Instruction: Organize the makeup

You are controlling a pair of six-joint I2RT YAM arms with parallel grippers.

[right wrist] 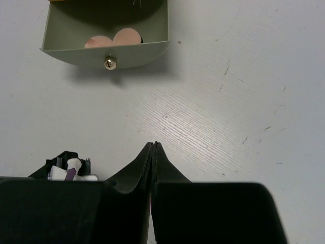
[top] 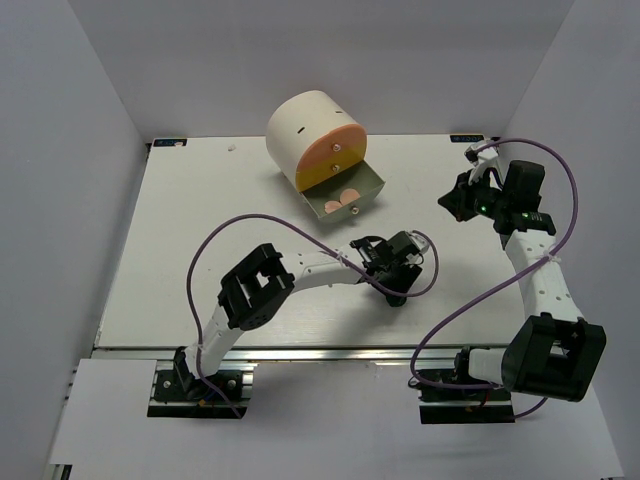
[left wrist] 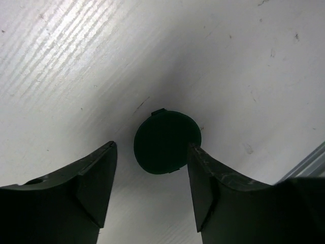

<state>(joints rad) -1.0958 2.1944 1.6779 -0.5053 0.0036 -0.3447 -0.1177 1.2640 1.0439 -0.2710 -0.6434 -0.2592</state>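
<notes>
A dark green disc (left wrist: 167, 142) lies flat on the white table. My left gripper (left wrist: 152, 147) is low over it and open; the disc sits just past the fingertips, its edge against the right finger (left wrist: 203, 173) and a gap to the left one. In the top view the left gripper (top: 395, 290) partly hides this disc. Two peach-pink discs (right wrist: 112, 39) lie in the open grey drawer (right wrist: 61, 30), also seen from above as peach-pink discs (top: 340, 200). My right gripper (right wrist: 154, 145) is shut and empty, raised to the right of the drawer, at the right gripper (top: 447, 205) in the top view.
A big cream cylinder with an orange front (top: 315, 135) stands at the back, its lower drawer (top: 372, 185) pulled out toward the arms, with a brass knob (right wrist: 108, 62). Purple cables loop over both arms. The table's metal front edge (left wrist: 310, 162) runs close to the left gripper.
</notes>
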